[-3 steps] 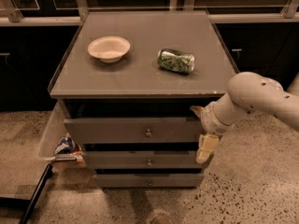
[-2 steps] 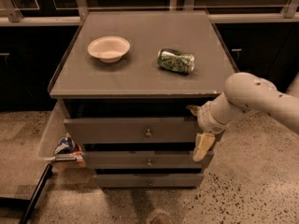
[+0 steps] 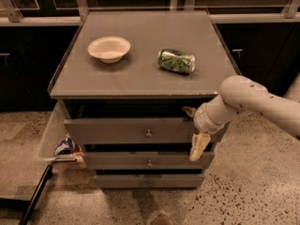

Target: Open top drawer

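Observation:
The top drawer (image 3: 122, 131) is the tallest grey front on the cabinet, with a small round knob (image 3: 148, 134) at its centre. It stands out a little from the cabinet, with a dark gap above it. My gripper (image 3: 193, 132) is at the drawer front's right end. Its fingers are spread apart: one pale finger (image 3: 198, 146) hangs in front of the panel, the other (image 3: 189, 110) sits at the panel's top edge. The white arm (image 3: 253, 100) reaches in from the right.
A white bowl (image 3: 109, 48) and a crushed green can (image 3: 176, 61) lie on the cabinet top (image 3: 140, 81). Two shorter drawers (image 3: 148, 161) sit below. A clear bin with packets (image 3: 63, 146) hangs on the left side, with a dark pole (image 3: 35, 193) on the floor below it.
My gripper has shifted a little to the left along the top drawer's right end. The drawer front shows no clear movement.

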Controlling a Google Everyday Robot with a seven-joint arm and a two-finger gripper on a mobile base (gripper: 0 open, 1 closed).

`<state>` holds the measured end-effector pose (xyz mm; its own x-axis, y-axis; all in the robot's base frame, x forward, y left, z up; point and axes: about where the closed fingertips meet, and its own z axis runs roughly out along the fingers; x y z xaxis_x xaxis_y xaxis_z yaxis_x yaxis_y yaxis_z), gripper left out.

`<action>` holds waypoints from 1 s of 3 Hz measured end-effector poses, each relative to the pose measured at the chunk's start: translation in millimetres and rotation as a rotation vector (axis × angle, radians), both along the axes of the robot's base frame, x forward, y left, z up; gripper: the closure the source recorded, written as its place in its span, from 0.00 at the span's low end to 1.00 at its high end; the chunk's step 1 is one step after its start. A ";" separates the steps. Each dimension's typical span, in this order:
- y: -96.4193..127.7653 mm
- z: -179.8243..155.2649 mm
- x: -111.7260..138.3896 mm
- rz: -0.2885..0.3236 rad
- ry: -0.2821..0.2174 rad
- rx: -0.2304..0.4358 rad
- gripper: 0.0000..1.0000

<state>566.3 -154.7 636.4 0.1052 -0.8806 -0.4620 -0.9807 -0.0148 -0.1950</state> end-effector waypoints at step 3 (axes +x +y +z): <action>0.1 -0.1 0.0 0.000 0.000 0.000 0.41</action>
<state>566.3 -154.7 636.3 0.1052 -0.8806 -0.4620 -0.9807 -0.0150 -0.1948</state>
